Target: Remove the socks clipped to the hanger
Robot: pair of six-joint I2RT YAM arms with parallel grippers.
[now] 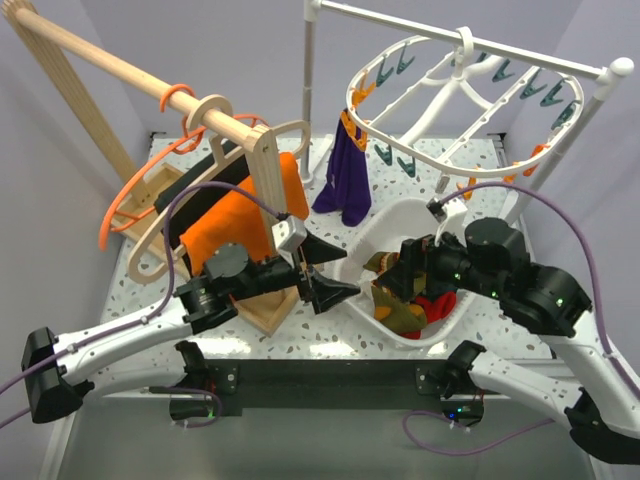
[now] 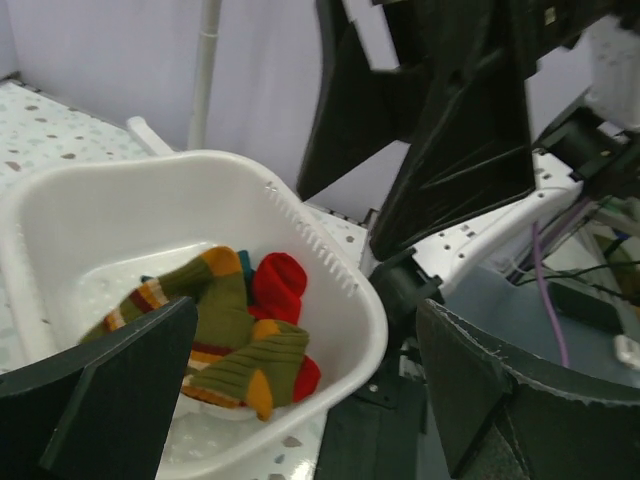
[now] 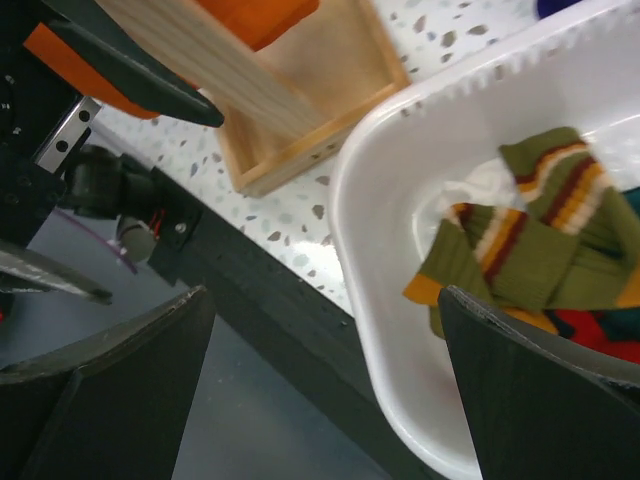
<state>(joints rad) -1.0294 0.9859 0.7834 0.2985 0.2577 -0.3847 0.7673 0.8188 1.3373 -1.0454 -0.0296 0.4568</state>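
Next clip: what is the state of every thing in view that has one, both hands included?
hanger, hung on the white rail, most clips empty
purple sock, clipped to the hanger, hanging down
olive striped socks, loose in the basin
red sock, loose in the basin beside them
basin, upright, holding socks
left hand, open, empty, beside the basin
right hand, open, empty, over the basin

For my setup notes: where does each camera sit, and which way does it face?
Top: above and behind, facing down on the table; left arm, right arm, hanger, basin.
Left wrist: beside the basin, facing across it to the right arm; own fingers below.
Right wrist: over the basin's near rim, looking down; left arm and own fingers show.
Shared by both wrists: socks in the basin.
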